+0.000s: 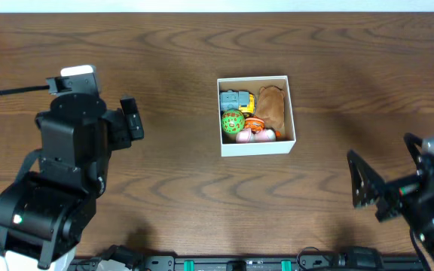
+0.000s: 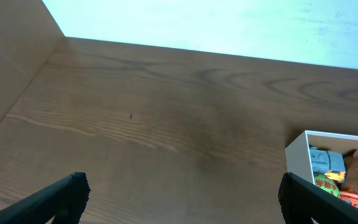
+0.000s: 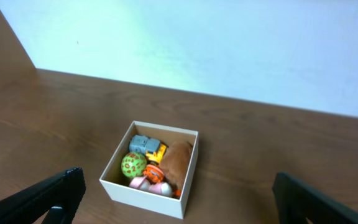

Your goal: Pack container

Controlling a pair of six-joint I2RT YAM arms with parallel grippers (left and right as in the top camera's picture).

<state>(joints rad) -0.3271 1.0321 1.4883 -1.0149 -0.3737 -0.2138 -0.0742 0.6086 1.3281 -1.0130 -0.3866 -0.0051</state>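
Note:
The container point(image 1: 256, 146) is a small white box at the table's middle. It holds a grey-blue and yellow toy point(image 1: 236, 99), a green ball point(image 1: 233, 120), a brown plush point(image 1: 272, 108), an orange toy and pink toys point(image 1: 253, 135). It also shows in the right wrist view point(image 3: 143, 193) and at the right edge of the left wrist view point(image 2: 296, 158). My left gripper point(image 1: 132, 119) is open and empty, well left of the box. My right gripper point(image 1: 383, 184) is open and empty, to the box's lower right.
A pale wall runs along the table's far edge point(image 2: 197, 25). Bare wood surrounds the box on all sides.

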